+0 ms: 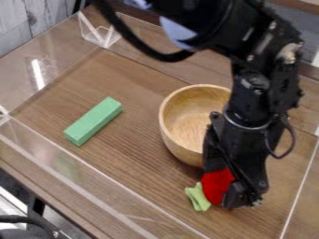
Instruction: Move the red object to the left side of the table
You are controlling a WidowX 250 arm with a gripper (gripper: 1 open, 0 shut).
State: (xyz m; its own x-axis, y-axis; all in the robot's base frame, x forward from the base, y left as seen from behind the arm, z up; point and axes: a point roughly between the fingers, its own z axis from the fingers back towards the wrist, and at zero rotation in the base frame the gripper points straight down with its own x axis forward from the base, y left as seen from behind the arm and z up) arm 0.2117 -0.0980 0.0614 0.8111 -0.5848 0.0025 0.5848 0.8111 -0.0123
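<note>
The black pincer (pixel 232 189) points straight down with its jaws spread wide, straddling the small red strawberry-like toy (pixel 218 183) with a light green stem, near the front right corner of the wood-grain bench (pixel 137 159). No readable writing anywhere.

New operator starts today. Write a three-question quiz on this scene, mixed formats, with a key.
1. True or false: the red object lies inside the wooden bowl.
2. Which item lies farthest left on the table? A) green block B) wooden bowl C) red object
3. Fill in: the jaws of the gripper stand ____ around the red object.

Key: 1 false, it lies on the table in front of the bowl; 2 A; 3 open.
</note>
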